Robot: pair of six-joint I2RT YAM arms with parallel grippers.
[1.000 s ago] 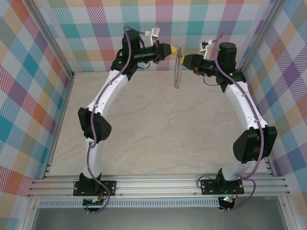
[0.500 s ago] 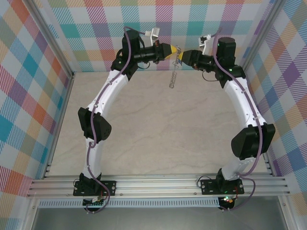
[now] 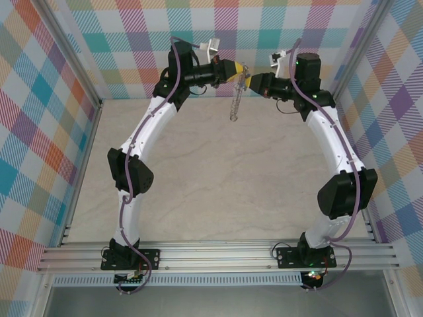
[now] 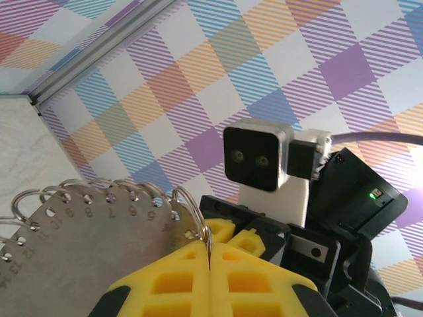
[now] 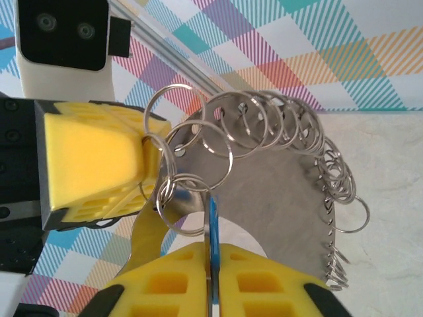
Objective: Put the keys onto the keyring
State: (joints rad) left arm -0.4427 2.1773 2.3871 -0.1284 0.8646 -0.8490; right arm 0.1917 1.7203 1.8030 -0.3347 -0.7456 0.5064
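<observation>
Both arms up at the far wall, tips nearly meeting in the top view, well above the table (image 3: 218,178). Left gripper (image 4: 209,256) clenched on the keyring (image 3: 234,102), pinching one small ring at its edge; the rest hangs down from that pinch. Close up the keyring is a flat grey plate (image 5: 264,191) with numbered holes, its curved rim strung with small split rings (image 5: 210,153). Right gripper (image 5: 213,251) clamped on the key (image 5: 212,214), seen edge-on as a thin blue strip rising from between the yellow pads into the cluster of rings beside the left fingertips. Progress, as I judge it: pick-ups done, both parts held and brought together; threading is under way at best. Cannot tell whether the key's hole has caught a ring, so the joining itself and the release are left. Count: one key, one plate, two grippers. Rings: more than a dozen along the rim in the right wrist view, overlapping too much for an exact figure.
</observation>
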